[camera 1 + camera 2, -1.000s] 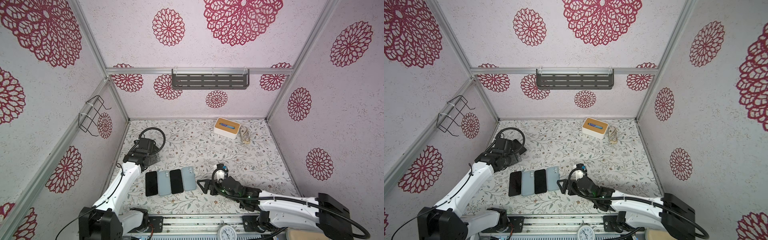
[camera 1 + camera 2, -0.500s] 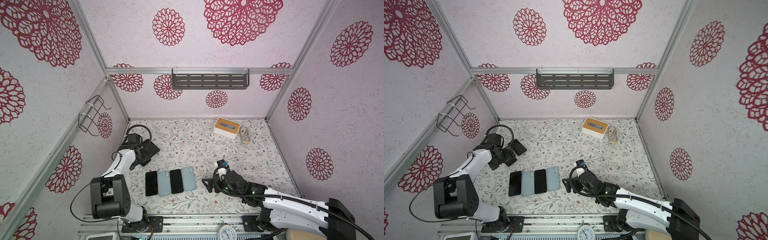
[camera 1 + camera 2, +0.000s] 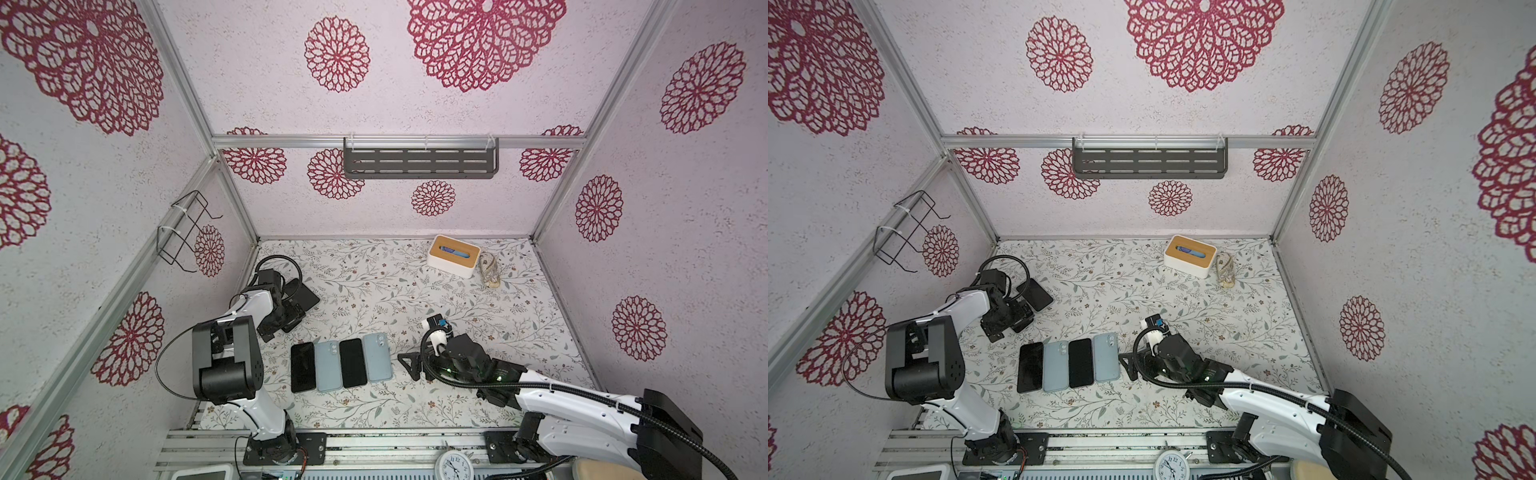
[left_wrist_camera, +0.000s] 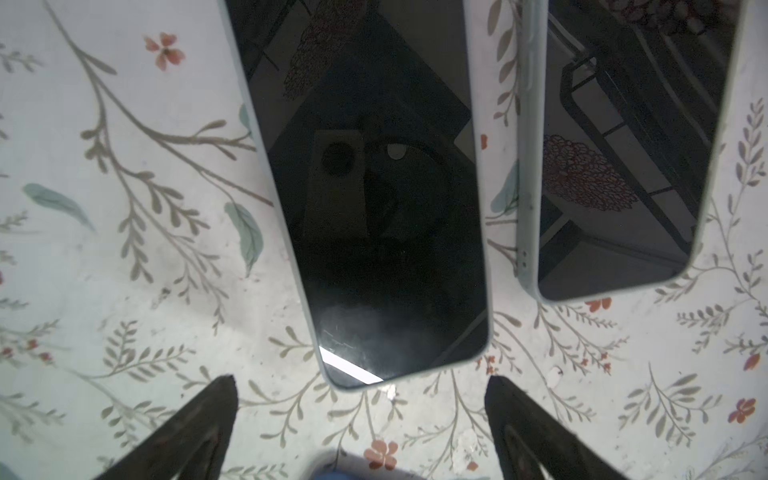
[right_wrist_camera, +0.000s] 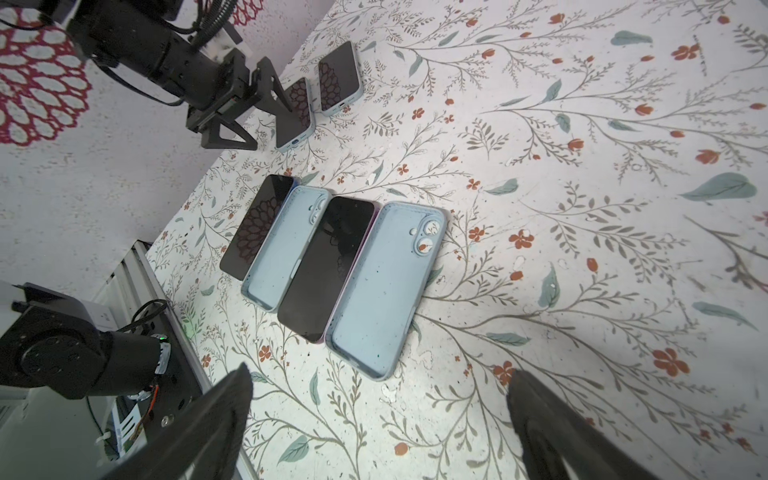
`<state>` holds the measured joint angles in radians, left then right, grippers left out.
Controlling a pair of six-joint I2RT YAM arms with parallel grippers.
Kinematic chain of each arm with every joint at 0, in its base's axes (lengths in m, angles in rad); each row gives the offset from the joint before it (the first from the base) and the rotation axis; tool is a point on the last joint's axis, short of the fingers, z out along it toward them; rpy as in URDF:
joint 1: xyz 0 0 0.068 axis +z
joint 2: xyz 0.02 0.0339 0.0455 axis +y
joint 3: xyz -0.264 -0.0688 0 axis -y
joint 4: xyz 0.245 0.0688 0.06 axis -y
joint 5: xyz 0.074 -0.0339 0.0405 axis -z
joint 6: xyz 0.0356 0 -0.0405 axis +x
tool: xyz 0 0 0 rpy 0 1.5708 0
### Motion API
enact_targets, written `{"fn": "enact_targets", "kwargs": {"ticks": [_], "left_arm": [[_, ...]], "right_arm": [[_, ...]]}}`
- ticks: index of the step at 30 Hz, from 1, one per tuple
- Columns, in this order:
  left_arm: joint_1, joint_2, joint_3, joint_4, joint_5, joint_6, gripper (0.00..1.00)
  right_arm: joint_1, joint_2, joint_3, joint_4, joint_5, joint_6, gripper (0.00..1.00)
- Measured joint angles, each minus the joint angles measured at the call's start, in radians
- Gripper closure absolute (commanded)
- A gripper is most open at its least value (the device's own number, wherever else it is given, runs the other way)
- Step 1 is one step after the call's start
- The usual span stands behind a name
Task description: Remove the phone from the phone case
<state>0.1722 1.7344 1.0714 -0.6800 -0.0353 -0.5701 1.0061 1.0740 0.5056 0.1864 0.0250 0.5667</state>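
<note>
Left claw (image 4: 360, 380) swung back; wrist shows two phones (image 4: 374, 187), top views perhaps one.

Two cased phones (image 5: 299, 116) lie screen-up at ten o'clock; bare phones (image 3: 302, 368) and empty blue cases (image 3: 328, 365) alternate at seven.

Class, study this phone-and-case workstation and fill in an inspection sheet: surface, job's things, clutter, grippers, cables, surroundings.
Surface: floral-print table, a few white flecks.
Job's things: bare phones and empty blue cases alternate in a row of four; two cased phones lie screen up further back.
Clutter: white box and mesh bundle at the back.
Grippers: left gripper open, just short of a cased phone's end; right gripper open beside the row; both empty.
Cables: black cable loops at each wrist.
Surroundings: flower-print walls, grey shelf, wire rack, clock at the front edge.
</note>
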Motion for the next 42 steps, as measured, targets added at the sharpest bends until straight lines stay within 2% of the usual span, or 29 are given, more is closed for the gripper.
{"fn": "enact_targets", "kwargs": {"ticks": [22,31,37,42], "left_arm": [[0.003,0.178,0.156,0.001,-0.019,-0.005,0.01],[0.027,0.203,0.19,-0.006,-0.021,-0.006,0.11],[0.043,0.229,0.224,-0.022,-0.011,-0.006,0.24],[0.061,0.238,0.241,-0.035,0.008,-0.006,0.29]], "right_arm": [[-0.002,0.061,-0.016,0.085,-0.03,0.002,0.01],[-0.002,0.076,-0.016,0.088,-0.03,0.001,0.01],[-0.003,0.097,-0.016,0.098,-0.03,0.001,0.01],[-0.006,0.127,-0.016,0.11,-0.039,0.001,0.01]]}}
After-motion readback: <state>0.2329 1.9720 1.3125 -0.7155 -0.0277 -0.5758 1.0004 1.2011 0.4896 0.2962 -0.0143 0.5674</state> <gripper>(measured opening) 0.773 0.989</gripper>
